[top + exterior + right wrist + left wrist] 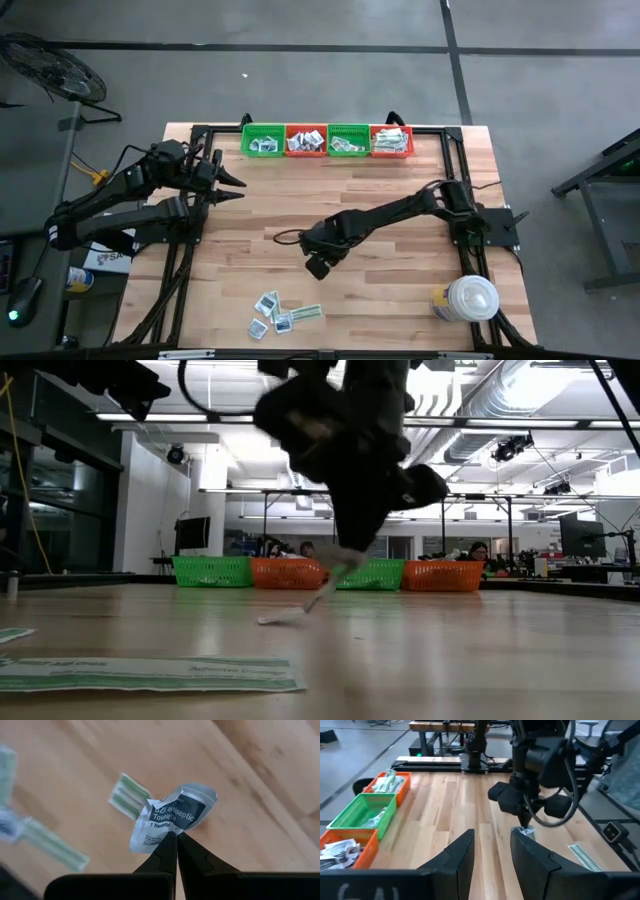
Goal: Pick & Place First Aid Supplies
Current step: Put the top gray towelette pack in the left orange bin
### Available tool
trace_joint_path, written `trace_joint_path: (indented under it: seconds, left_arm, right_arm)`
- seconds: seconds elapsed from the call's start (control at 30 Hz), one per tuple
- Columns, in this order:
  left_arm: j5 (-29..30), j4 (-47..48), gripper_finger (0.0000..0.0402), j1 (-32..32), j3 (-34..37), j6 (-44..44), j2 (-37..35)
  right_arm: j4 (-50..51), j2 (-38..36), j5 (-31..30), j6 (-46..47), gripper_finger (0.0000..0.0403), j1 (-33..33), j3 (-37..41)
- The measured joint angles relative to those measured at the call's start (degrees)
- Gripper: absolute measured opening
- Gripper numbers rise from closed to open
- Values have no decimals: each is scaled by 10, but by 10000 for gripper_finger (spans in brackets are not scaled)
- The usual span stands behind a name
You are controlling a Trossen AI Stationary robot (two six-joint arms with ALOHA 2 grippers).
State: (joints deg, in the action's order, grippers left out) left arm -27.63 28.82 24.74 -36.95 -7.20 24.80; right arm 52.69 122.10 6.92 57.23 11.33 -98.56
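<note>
Antiseptic towelette packet (pixel 172 817) is pinched by one edge in the right gripper (pixel 176 836), crumpled, above the wood; high view puts that gripper (pixel 318 258) mid-table, more packets (pixel 280 312) near the front edge, the baskets (pixel 327 141) along the back, left gripper (pixel 232 187) parked partly open, empty, at the left side. Low view: packet (pixel 300 608) dangles with its tip about at the tabletop, so I'd lift higher before traversing. Thin edge grip, so move slowly and release only inside a basket.

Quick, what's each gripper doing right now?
Left gripper: open, holding nothing.
Right gripper: closed on a crumpled white antiseptic towelette packet.
</note>
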Motion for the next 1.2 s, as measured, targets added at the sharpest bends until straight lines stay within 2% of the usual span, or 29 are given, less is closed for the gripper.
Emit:
trace_joint_path:
  seconds: [0.27,0.47,0.6,0.83,1.2]
  left_arm:
    - [-7,-8,124,0,46,37,20]
    - [-105,-122,124,-1,143,112,49]
    - [-117,-174,124,0,184,136,59]
    - [-115,-193,124,0,187,131,58]
    - [-115,-193,124,0,187,129,58]
  right_arm:
    - [-16,38,-12,22,0,-15,1]
    - [-37,40,-67,34,0,-17,1]
    - [-31,40,-75,42,0,-17,1]
    - [-27,40,-76,44,7,-17,1]
    - [-27,40,-83,41,74,-20,1]
